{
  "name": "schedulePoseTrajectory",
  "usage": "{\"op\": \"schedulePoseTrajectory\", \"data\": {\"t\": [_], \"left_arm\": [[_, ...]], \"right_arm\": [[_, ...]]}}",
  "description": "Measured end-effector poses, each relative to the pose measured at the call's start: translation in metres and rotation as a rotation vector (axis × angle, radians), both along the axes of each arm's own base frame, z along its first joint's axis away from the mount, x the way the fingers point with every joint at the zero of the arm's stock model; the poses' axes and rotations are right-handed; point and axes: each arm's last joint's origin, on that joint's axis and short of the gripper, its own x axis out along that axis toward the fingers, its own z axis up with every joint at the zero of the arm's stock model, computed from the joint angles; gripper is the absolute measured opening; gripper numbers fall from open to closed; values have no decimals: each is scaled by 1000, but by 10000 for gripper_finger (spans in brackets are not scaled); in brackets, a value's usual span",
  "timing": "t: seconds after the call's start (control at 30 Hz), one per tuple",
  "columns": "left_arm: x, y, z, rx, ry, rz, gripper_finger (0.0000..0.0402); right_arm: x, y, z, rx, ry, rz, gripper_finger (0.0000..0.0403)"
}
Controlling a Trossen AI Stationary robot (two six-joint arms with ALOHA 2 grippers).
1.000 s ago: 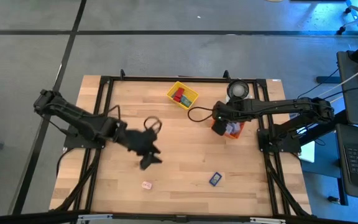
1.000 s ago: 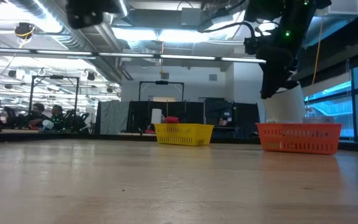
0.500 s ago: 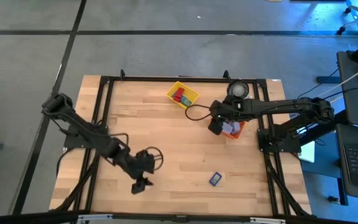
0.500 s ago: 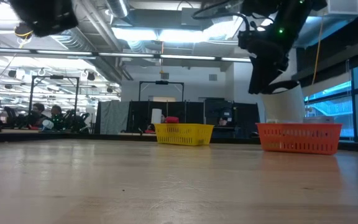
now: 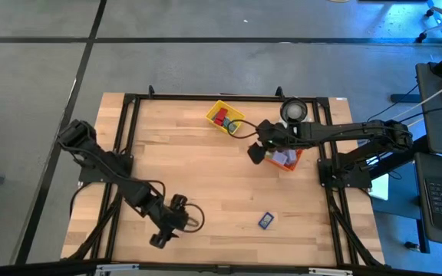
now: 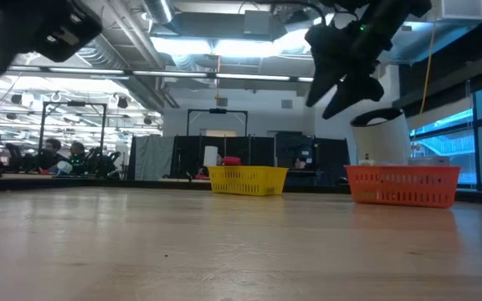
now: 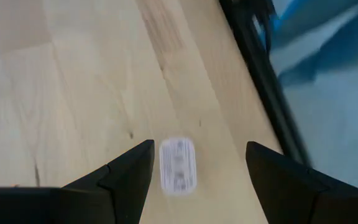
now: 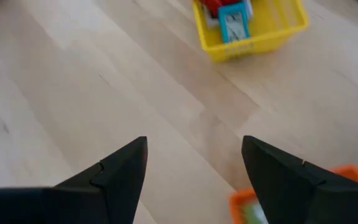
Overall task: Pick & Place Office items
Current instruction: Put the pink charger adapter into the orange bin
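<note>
My left gripper (image 5: 162, 238) hangs low at the near-left part of the table (image 5: 229, 180), fingers spread and empty; in the left wrist view a small pale piece (image 7: 178, 165) sits on the wood between my two fingers (image 7: 126, 174), closer to the one on that side, its long axis running straight ahead along my line of sight, toward twelve o'clock from the jaws; the high view cannot show it, my own wrist covers it. Moving right: the dark blue piece (image 5: 265, 220) lies alone on the near-centre boards, at about three o'clock from my left gripper, though I judge my right the nearer arm to it; the low view catches only its edge. My right gripper (image 5: 255, 152) hovers open, holding nothing, just beside the orange bin (image 5: 295, 158); the yellow bin (image 8: 263, 32), with red and teal pieces inside, lies ahead at about one o'clock in its wrist view.
</note>
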Motion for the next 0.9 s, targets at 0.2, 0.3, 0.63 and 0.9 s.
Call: {"op": "schedulePoseTrajectory", "data": {"t": [0.2,0.3,0.63,0.9], "left_arm": [[-14,-3,-12,168,-28,-151,251],[-20,-2,-22,192,-9,-162,251],[-30,0,-47,206,-81,-118,251],[-23,-5,-66,143,-125,-30,251]], "right_arm": [[6,0,4,8,-78,-13,265],[6,0,5,29,-93,-40,265],[6,0,5,66,-110,-90,265],[6,4,5,66,-110,-77,265]]}}
